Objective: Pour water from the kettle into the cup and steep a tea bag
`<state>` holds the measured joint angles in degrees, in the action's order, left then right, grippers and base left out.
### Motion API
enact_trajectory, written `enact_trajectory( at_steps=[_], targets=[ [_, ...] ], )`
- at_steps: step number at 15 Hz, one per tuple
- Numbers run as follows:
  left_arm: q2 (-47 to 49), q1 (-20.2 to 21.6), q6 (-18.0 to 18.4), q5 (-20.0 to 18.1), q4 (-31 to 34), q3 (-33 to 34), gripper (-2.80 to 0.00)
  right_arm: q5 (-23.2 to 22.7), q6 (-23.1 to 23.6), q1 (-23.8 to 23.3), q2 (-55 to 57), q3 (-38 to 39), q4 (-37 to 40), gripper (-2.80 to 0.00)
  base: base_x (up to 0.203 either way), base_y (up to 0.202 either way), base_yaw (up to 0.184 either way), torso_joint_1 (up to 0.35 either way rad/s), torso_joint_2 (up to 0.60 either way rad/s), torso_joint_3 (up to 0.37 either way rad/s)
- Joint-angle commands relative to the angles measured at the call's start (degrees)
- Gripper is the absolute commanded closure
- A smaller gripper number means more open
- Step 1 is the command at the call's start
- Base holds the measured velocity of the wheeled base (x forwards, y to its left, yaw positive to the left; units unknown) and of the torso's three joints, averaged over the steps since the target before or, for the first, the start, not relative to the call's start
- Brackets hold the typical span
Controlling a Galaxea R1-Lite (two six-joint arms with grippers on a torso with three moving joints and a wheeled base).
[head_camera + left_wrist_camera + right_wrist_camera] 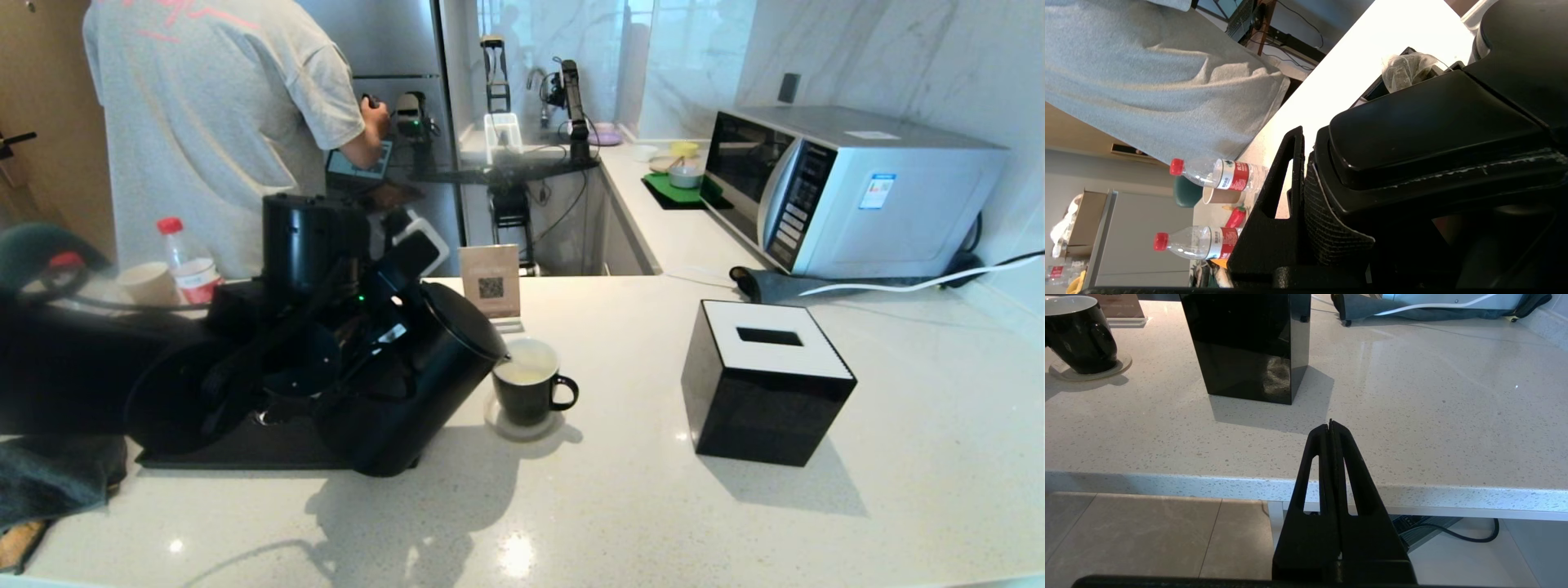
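Kettle [416,384] tilted, spout over cup [529,390], left gripper [1306,192] clamped on its handle; pale water [522,372] already partway up the cup, so pouring looks underway. Tea bag [1404,71] lies behind the kettle, not steeped. Right gripper [1331,428] pressed together, empty, off the counter edge.

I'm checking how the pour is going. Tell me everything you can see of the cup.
The cup is a small glossy black mug with a white inside and a little loop handle on the side away from the kettle. It stands upright on a round pale coaster on the speckled counter and holds pale yellowish water. The tilted kettle's spout sits at its rim, held by the left pincer.
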<state>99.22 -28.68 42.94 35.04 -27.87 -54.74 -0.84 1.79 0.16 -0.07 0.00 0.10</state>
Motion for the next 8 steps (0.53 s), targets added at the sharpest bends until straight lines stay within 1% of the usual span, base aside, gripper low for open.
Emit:
enact_trajectory(
  at_steps=[1,3,8],
  targets=[
    [0.0,-0.1,0.7,0.2,-0.2,0.0,0.00,0.0,0.1,0.0,0.1,0.0,0.0,0.00,0.000,0.000,0.000,0.000,0.00,0.000],
    [-0.1,-0.1,1.4,0.2,-0.2,-0.4,0.00,0.0,0.1,0.0,0.1,0.0,0.0,0.00,0.000,0.000,0.000,0.000,0.00,0.000],
    [0.0,-0.2,1.4,0.2,-0.1,-1.5,0.00,0.0,0.1,0.0,0.1,0.0,0.0,0.00,0.000,0.000,0.000,0.000,0.00,0.000]
  ],
)
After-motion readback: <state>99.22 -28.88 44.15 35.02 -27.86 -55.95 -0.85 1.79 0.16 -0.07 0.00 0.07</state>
